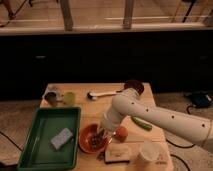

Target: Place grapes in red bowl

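Gripper [103,134] hangs low over the right-hand edge of the red bowl [86,137], on the side facing the orange fruit [121,133]; it is part open, but whether it is holding anything cannot be told. Dark, bumpy grapes [94,142] lie inside the red bowl, just below and left of the gripper, but touching or apart is unclear, and their long axis cannot be made out against the bowl's floor. By my judgement, 1 small bunch like this is light, soft and easily crushed, so it wants a gentle hold across its thick middle.
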Controlling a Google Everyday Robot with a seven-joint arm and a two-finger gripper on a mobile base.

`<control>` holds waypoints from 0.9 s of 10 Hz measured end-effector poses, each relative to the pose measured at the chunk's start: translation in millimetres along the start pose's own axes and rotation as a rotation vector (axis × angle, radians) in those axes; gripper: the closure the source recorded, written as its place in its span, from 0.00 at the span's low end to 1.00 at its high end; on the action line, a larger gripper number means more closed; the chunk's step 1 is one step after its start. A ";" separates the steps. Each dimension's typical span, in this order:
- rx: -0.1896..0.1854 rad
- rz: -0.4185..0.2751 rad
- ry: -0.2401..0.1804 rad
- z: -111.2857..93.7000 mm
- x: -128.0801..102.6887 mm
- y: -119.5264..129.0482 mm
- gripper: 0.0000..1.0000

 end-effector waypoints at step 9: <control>0.006 -0.008 -0.014 -0.2 5.6 2.1 0.72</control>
